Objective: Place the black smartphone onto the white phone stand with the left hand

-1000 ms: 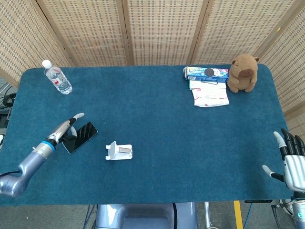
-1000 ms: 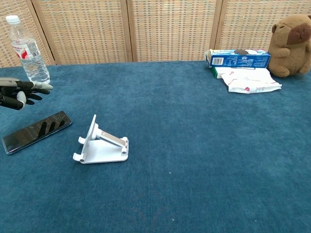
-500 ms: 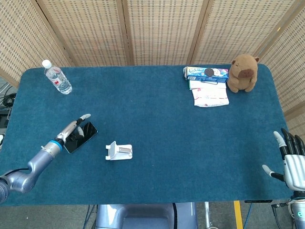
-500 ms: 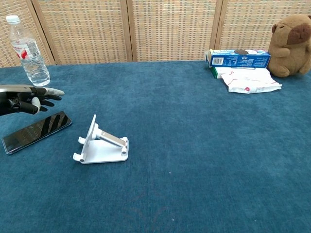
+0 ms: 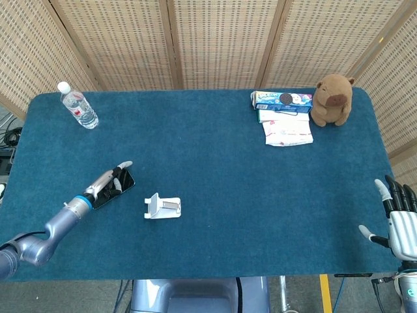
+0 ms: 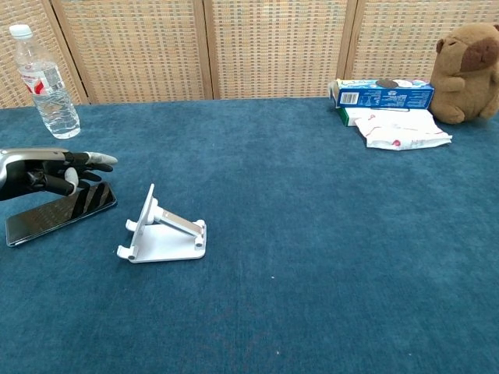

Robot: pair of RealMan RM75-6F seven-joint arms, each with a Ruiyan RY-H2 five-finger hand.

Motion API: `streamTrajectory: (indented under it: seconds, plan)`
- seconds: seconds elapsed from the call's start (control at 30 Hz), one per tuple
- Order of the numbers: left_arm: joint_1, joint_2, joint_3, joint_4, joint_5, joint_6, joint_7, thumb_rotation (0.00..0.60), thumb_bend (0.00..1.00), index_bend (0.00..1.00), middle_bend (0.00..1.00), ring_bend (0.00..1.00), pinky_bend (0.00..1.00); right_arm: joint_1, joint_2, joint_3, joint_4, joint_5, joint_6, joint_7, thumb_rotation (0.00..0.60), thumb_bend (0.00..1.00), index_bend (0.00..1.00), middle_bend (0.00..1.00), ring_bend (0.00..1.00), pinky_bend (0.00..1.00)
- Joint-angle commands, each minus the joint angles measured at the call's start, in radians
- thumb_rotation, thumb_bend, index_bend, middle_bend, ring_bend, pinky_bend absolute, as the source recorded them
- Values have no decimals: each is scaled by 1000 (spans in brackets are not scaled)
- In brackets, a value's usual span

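The black smartphone (image 6: pixel 74 212) lies flat on the blue table cloth at the left, also seen in the head view (image 5: pixel 126 182). My left hand (image 6: pixel 48 172) reaches over the phone's far half, fingers bent down towards its screen and thumb stretched out; no firm hold shows. From above, the left hand (image 5: pixel 109 180) covers part of the phone. The white phone stand (image 6: pixel 161 231) stands unladen just right of the phone, its back plate tilted up, and shows in the head view (image 5: pixel 161 207) too. My right hand (image 5: pixel 400 222) hovers with fingers spread at the table's near right corner.
A water bottle (image 6: pixel 44 82) stands at the far left. At the far right are a blue snack box (image 6: pixel 383 93), white packets (image 6: pixel 399 128) and a brown plush toy (image 6: pixel 468 51). Wicker screens close off the back.
My left hand has slid right and down, from beside the phone's far edge to over the phone. The phone has shifted slightly. The right hand has stayed still.
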Motion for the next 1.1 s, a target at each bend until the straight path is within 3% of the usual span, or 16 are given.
streamTrajectory:
  seconds: [0.03,0.57,0.6,0.67,0.7,0.73,0.8,0.97,1.1]
  plan:
    - [0,1,13,-17,19,12,9,600,1000,0,0,0,0,0,1,1,1,2,0,3,600,0,0,0,0,0]
    - [15,112,83,-255,151,167,114,600,981,0,0,0,0,-2,2,2,4,3,5,14,600,0,0,0,0,0]
    - [20,123,82,-267,148,182,132,600,882,0,0,0,0,-3,3,3,4,3,7,17,600,0,0,0,0,0]
    - [29,134,81,-275,135,203,170,600,527,0,0,0,0,-4,4,4,4,4,8,21,600,0,0,0,0,0]
    - [36,139,77,-270,124,217,206,600,302,0,0,0,0,-4,5,4,4,5,9,22,600,0,0,0,0,0]
    - [45,143,72,-267,99,228,271,600,167,0,0,0,0,-5,5,4,3,4,10,23,600,0,0,0,0,0]
    - [58,141,59,-257,34,244,420,600,96,0,0,0,0,-5,6,3,2,2,10,24,600,0,0,0,0,0]
    - [92,68,3,-283,-275,344,880,600,93,0,0,0,0,-6,8,0,-1,-5,14,26,600,0,0,0,0,0]
    - [95,10,-18,-310,-440,417,1048,600,96,21,0,53,60,-8,10,2,0,-2,14,34,600,0,0,0,0,0]
